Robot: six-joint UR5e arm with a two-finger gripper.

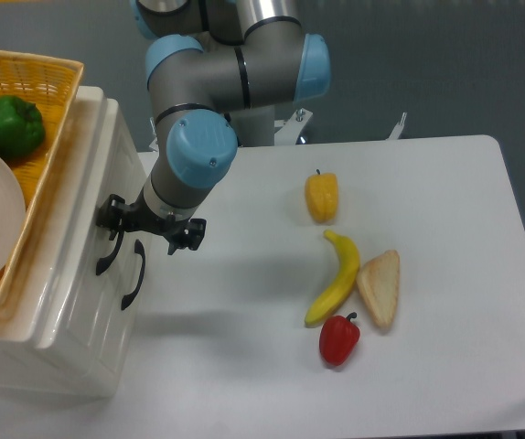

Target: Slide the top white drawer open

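Sitting at the left edge of the frame, the top white drawer (80, 210), a glossy cream-white plastic front with a curved black bar handle (107, 249), looks shut or nearly so. Its long axis runs from upper right to lower left, and it faces right, toward the open white surface (445, 229). The black two-finger pincer (149, 224) sits at the upper end of that handle; its fingers are open and have not closed round the bar. Just beside it hangs the second drawer's black handle (133, 274), so a slightly low grip could catch the wrong bar, and a loose hold could slip off. Above rests a yellow woven basket (48, 110); jerking might unsettle it.
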